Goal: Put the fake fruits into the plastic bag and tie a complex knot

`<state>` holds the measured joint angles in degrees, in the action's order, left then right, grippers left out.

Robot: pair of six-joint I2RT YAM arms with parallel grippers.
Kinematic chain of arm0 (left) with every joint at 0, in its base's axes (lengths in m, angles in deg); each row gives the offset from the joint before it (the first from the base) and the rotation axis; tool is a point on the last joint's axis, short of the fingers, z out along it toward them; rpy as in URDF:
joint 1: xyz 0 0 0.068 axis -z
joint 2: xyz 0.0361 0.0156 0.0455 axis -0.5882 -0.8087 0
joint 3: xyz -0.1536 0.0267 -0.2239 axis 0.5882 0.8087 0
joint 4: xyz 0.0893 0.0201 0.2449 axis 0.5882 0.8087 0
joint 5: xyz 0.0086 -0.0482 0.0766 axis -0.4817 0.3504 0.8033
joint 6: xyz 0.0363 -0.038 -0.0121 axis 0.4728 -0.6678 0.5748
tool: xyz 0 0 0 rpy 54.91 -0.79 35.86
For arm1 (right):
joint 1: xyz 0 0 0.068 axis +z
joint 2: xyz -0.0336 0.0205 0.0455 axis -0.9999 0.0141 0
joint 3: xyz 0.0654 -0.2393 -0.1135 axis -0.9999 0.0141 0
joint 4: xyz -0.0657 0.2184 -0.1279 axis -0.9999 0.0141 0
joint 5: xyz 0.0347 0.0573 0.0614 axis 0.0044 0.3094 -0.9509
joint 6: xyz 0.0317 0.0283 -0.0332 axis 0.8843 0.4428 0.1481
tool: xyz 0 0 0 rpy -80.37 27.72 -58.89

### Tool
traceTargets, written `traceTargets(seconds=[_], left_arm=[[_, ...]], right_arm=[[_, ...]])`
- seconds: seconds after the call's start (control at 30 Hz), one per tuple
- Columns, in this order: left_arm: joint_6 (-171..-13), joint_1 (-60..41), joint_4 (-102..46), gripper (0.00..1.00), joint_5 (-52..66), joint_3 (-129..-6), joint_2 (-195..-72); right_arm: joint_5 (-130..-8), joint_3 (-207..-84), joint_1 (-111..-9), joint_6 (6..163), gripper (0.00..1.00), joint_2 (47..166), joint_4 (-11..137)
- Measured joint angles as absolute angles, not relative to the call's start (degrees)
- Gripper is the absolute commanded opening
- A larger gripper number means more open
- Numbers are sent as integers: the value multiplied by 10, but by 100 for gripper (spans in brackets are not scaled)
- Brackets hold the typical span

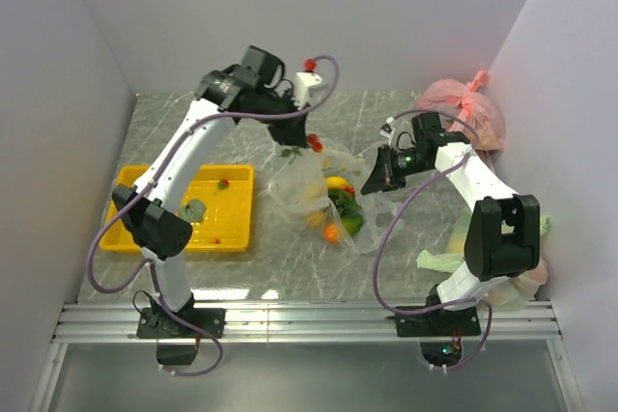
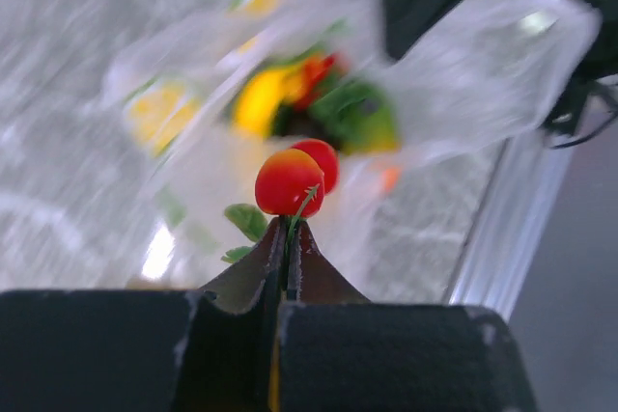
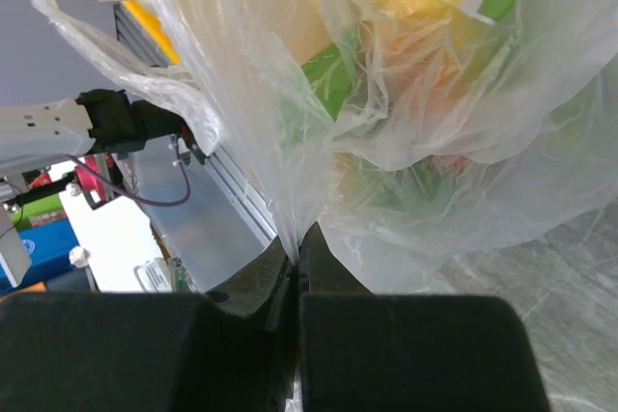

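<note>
The clear plastic bag (image 1: 301, 185) lies open at the table's middle, with a banana (image 1: 336, 182), an orange (image 1: 331, 233) and a green fruit (image 1: 351, 220) inside. My left gripper (image 1: 301, 138) hangs above the bag's mouth, shut on the green stem of two small red berries (image 1: 315, 144). In the left wrist view the berries (image 2: 290, 180) stick out past the gripper (image 2: 289, 229), over the blurred bag (image 2: 473, 74). My right gripper (image 1: 372, 180) is shut on the bag's right edge. In the right wrist view the gripper (image 3: 296, 243) pinches gathered film (image 3: 280, 142), with fruit behind it.
A yellow tray (image 1: 130, 231) at the left holds a red berry (image 1: 223, 183) and a green leaf (image 1: 193, 209). A pink knotted bag (image 1: 463, 108) sits at the back right. Pale green bags (image 1: 439, 260) lie by the right arm's base.
</note>
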<state>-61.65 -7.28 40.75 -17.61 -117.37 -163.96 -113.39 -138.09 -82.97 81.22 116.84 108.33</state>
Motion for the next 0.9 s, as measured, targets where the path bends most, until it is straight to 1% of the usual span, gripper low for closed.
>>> traceTargets(seconds=[0.2,0.37,0.43,0.47,0.5,0.53,0.57,0.63,0.67,0.7,0.8,0.9], left_arm=[[-665,20,314,0,-200,-1159,-1661],[-700,56,190,1,-203,-1064,-1668],[-709,60,146,4,-196,-1031,-1676],[-713,61,124,10,-189,-1017,-1685],[-717,62,108,19,-181,-1008,-1693],[-723,62,91,40,-169,-998,-1704],[-720,62,84,47,-161,-993,-1713],[-725,61,81,57,-144,-993,-1734],[-723,60,85,58,-138,-998,-1746],[-719,59,95,76,-133,-1007,-1760],[-709,54,123,79,-137,-1024,-1776],[-694,47,135,81,-163,-1015,-1748]], right_arm=[[-1154,-1382,-833,811,0,1168,1097],[-1178,-1382,-855,812,0,1168,1100],[-1186,-1382,-869,812,0,1168,1103],[-1192,-1382,-877,812,0,1168,1106],[-1196,-1382,-885,812,0,1169,1110],[-1201,-1382,-893,812,0,1170,1114],[-1206,-1382,-900,812,0,1172,1117],[-1213,-1383,-911,811,0,1178,1122],[-1215,-1383,-914,811,0,1180,1125],[-1219,-1383,-917,812,0,1183,1126],[-1226,-1383,-917,819,0,1185,1125],[-1237,-1381,-917,839,0,1185,1113]])
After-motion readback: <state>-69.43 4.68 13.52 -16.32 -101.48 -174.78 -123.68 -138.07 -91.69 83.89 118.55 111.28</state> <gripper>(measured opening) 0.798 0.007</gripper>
